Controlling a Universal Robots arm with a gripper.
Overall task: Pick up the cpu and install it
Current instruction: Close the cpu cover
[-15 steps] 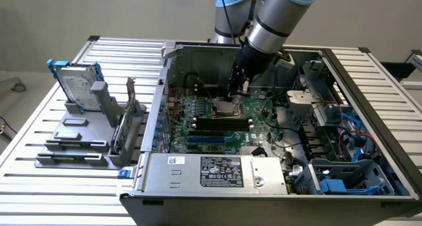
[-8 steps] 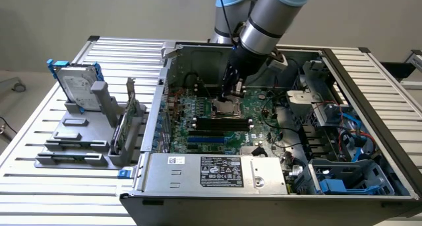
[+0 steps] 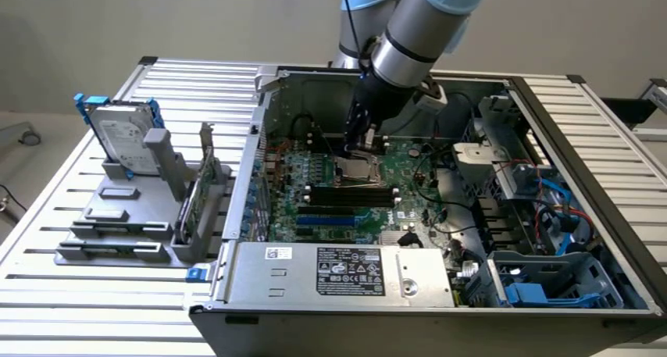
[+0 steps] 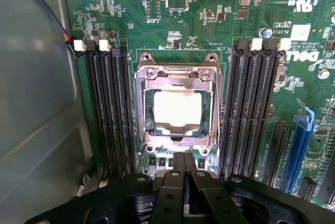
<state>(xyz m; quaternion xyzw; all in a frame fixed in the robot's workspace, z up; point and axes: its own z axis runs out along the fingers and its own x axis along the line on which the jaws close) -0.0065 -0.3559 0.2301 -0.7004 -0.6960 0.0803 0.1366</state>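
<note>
The cpu (image 4: 178,110) is a small square chip with a bright silver top. It lies flat inside the dark metal-framed socket (image 4: 177,71) on the green motherboard (image 4: 209,20). My gripper (image 4: 184,156) hangs just above the socket's edge, its two black fingers pressed together with nothing between them. In the exterior view the gripper (image 3: 358,148) reaches down into the open computer case, right over the cpu (image 3: 352,169) near the middle of the board.
Black memory slots (image 4: 107,109) flank the socket on both sides. A grey case wall (image 4: 36,103) stands close by. A hard drive (image 3: 123,134) stands in a grey rack at the exterior view's left. The power supply (image 3: 349,271) and cables (image 3: 552,208) crowd the case.
</note>
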